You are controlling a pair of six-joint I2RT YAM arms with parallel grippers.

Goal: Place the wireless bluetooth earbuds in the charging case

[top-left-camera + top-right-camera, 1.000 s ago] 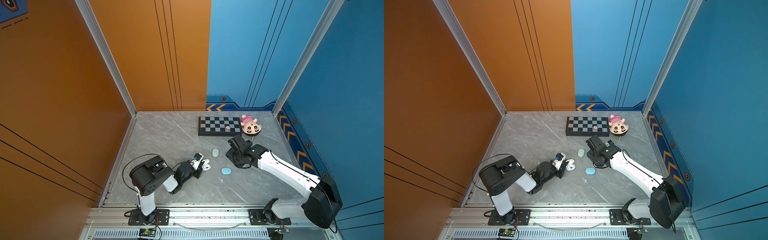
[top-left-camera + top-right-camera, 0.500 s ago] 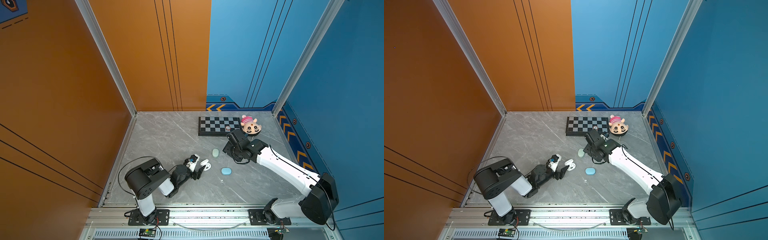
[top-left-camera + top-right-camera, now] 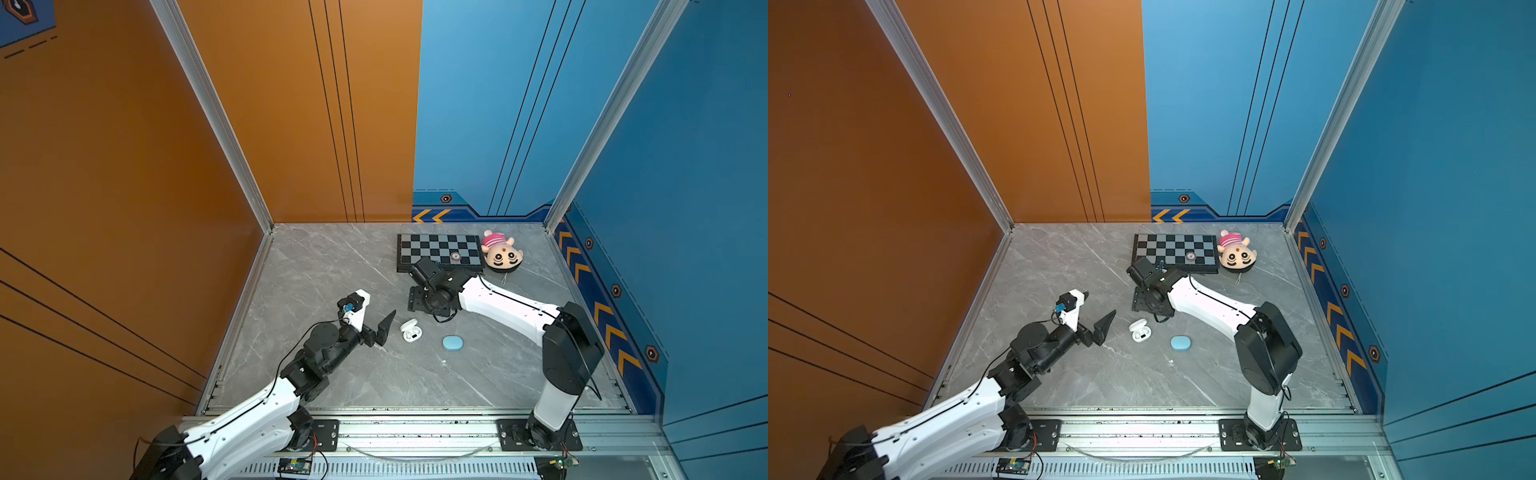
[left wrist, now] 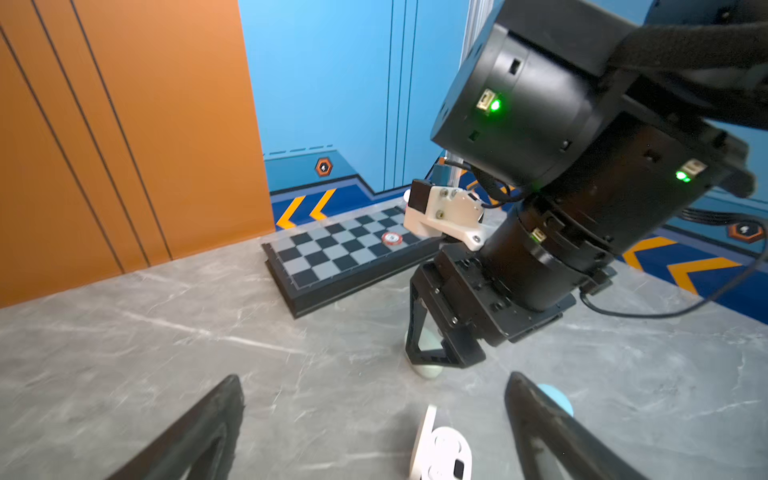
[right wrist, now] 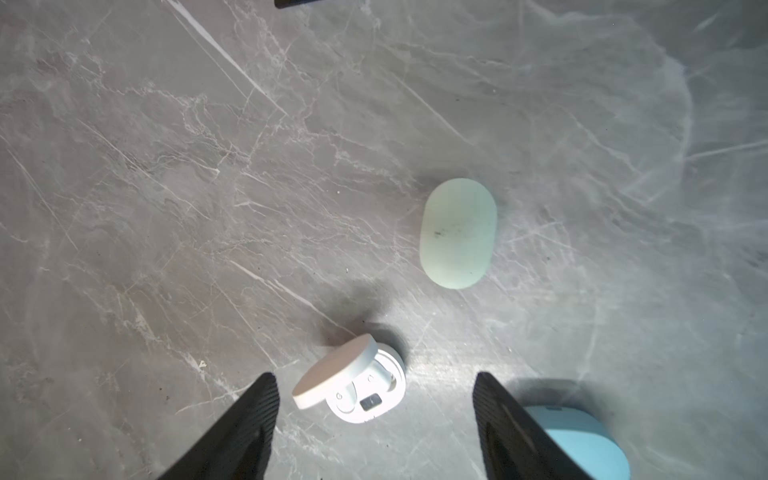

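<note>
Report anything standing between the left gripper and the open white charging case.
Nothing visible does. In the left wrist view the left gripper is open, and the white charging case lies on bare table just ahead of its spread fingers. The pale green case and the blue case lie beyond it, out of the path.

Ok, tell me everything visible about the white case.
The white case is a small oval of glossy plastic, lid hinged open and tilted up. Inside show two rounded white shapes and a small dark rectangle. It rests on the grey table, between the left gripper and the blue case, nothing else touching it.
</note>
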